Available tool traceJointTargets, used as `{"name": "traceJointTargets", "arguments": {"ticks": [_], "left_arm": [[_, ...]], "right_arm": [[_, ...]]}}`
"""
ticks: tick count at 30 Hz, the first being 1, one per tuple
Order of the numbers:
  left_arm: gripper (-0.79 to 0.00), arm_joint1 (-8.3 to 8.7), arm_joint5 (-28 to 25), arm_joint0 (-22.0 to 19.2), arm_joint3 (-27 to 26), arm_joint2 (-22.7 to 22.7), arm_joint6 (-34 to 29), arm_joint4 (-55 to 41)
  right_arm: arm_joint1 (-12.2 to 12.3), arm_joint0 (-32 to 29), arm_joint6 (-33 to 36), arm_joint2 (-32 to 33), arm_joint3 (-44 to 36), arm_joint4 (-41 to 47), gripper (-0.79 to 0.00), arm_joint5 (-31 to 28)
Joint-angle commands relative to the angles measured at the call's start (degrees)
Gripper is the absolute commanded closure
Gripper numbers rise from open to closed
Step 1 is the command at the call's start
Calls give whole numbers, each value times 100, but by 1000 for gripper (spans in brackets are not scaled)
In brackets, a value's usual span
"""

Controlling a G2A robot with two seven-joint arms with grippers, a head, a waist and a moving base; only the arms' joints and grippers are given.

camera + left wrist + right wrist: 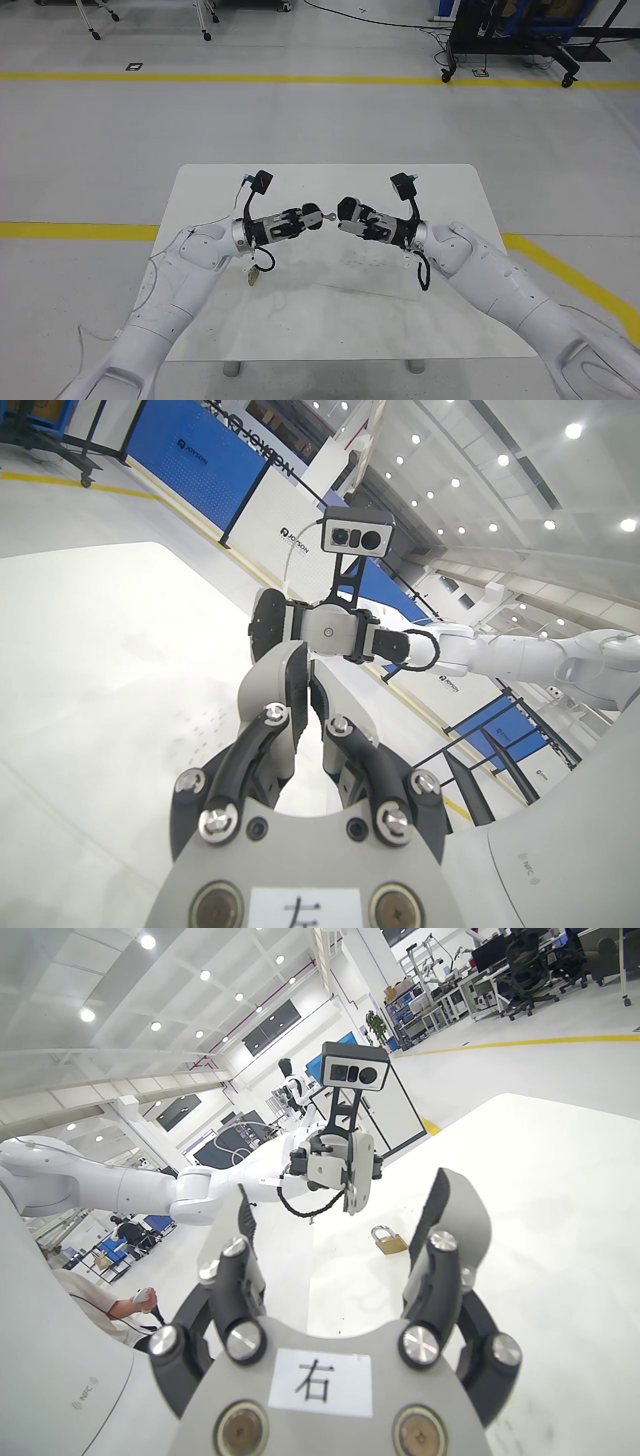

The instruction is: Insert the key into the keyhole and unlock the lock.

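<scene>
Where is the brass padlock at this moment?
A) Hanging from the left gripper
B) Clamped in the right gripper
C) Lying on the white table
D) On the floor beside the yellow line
C: the brass padlock lies on the white table, with nothing gripping it.

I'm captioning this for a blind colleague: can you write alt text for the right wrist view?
The right gripper, open, hangs above the white table, and a brass padlock lies on the table beyond its fingers. Farther off, the left gripper faces it, shut and also raised above the table.
</scene>
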Motion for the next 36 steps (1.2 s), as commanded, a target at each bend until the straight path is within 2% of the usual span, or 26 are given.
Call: {"name": "traceJointTargets", "arguments": {"ticks": [1,9,10,11,12,13,15,23,30,36], "left_arm": [[0,11,13,28,-59,-38,98,14],[0,11,-67,235,-210,-145,752,219],[0,10,-94,261,-211,-156,831,262],[0,9,-120,288,-210,-163,900,298],[0,9,-142,310,-211,-162,939,331],[0,8,-158,327,-211,-158,964,360],[0,6,-168,348,-207,-130,969,397],[0,17,-247,403,-231,-99,996,444],[0,46,-247,447,-278,-121,977,462],[0,64,-245,437,-311,-81,846,405]], "right_arm": [[0,0,0,0,0,0,-785,0],[17,-95,122,145,-105,-177,-785,233],[25,-120,132,191,-129,-201,-662,249],[33,-145,148,238,-157,-220,-468,247],[40,-169,170,282,-182,-231,-388,251],[47,-189,196,324,-214,-247,-366,253],[56,-224,273,391,-283,-265,-345,275],[8,-235,686,483,-433,-200,-369,531],[-68,-217,914,530,-353,-53,-366,476],[-137,-190,1060,568,-264,25,-314,460]]}}
